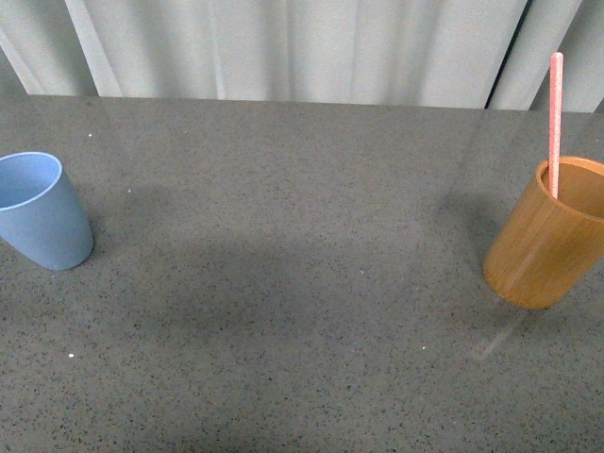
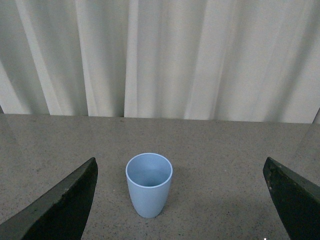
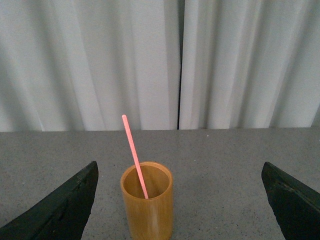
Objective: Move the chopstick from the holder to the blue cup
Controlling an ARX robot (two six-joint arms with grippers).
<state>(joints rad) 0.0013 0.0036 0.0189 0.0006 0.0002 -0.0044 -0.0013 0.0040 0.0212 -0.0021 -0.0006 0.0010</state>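
The light blue cup [image 1: 40, 212] stands empty at the left edge of the grey table. The orange-brown wooden holder [image 1: 552, 236] stands at the right edge, with one pink chopstick [image 1: 555, 123] upright in it. Neither arm shows in the front view. In the left wrist view the blue cup [image 2: 148, 184] stands ahead of my left gripper [image 2: 180, 200], whose fingers are wide apart and empty. In the right wrist view the holder [image 3: 147, 206] with the leaning chopstick [image 3: 134, 154] stands ahead of my open, empty right gripper [image 3: 180, 200].
The grey speckled table [image 1: 302, 283] runs between the two cups. White curtains [image 1: 302, 47] hang behind the table's far edge.
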